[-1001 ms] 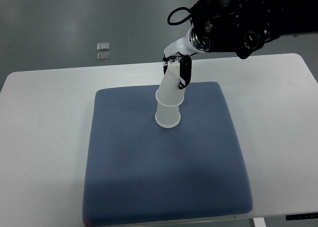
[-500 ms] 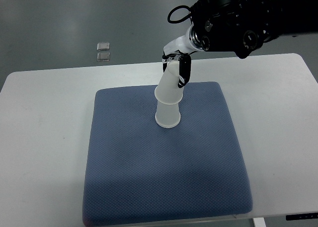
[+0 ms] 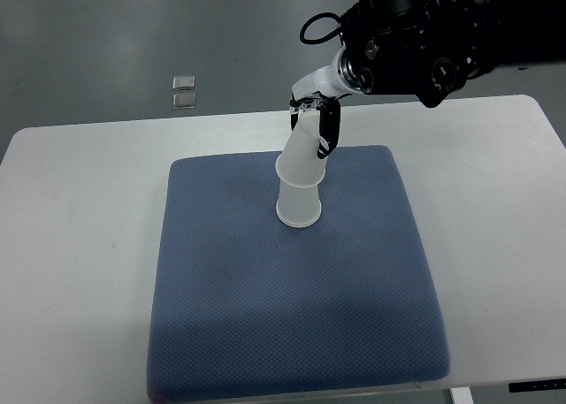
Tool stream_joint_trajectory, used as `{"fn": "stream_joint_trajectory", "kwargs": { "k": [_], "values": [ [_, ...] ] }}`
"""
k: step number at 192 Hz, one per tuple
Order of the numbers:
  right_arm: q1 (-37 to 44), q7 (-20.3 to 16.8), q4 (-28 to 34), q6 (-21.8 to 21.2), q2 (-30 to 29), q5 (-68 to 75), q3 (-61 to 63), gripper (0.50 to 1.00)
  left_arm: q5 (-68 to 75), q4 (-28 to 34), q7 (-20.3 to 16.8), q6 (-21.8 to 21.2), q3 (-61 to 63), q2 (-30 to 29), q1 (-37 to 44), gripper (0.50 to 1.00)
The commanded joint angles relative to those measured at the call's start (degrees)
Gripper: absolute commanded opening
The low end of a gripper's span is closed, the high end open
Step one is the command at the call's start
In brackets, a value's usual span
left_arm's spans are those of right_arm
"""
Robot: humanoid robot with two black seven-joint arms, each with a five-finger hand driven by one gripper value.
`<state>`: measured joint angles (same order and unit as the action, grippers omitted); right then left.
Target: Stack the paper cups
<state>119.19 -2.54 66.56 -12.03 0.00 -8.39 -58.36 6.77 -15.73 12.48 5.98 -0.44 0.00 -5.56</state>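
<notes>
Two white paper cups stand upside down, one over the other, on the blue mat (image 3: 292, 316). The lower cup (image 3: 298, 205) rests on the mat near its far middle. The upper cup (image 3: 303, 156) sits over it, tilted toward the upper right. My right hand (image 3: 316, 125) comes in from the upper right on a black arm, and its fingers are shut on the upper cup's top end. The left arm does not show.
The mat lies on a white table (image 3: 80, 227). Two small clear squares (image 3: 184, 91) lie on the grey floor beyond the table's far edge. The bulky black forearm (image 3: 424, 41) hangs over the table's far right.
The hand and the upper cup have hardly moved; the cup shifted very slightly while staying tilted on the lower cup.
</notes>
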Motion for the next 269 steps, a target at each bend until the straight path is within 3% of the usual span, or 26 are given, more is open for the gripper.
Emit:
{"fn": "stream_joint_trajectory", "kwargs": {
  "k": [1,172,203,242,269],
  "values": [
    [-0.1,0.0,-0.1,0.1,0.0,0.0,0.0,0.823,0.0,0.0,0.0,0.0,0.0,0.0,0.0,1.0],
    [-1.8,0.3,-2.3,2.2,0.0,5.9,0.9,0.852,0.0,0.0,0.0,0.0,0.1,0.0,0.0,1.0],
    [-7.7,0.7,-4.8,4.4,0.1,10.3,4.2,0.852,0.0,0.0,0.0,0.0,0.1,0.0,-0.1,1.0],
    [-22.4,0.8,-11.7,7.5,13.5,11.0,22.4,0.852,0.0,0.0,0.0,0.0,0.1,0.0,0.0,1.0],
    [-35.8,0.9,-19.6,7.8,18.1,11.1,39.3,0.852,0.0,0.0,0.0,0.0,0.1,0.0,-0.1,1.0]
  ]
}}
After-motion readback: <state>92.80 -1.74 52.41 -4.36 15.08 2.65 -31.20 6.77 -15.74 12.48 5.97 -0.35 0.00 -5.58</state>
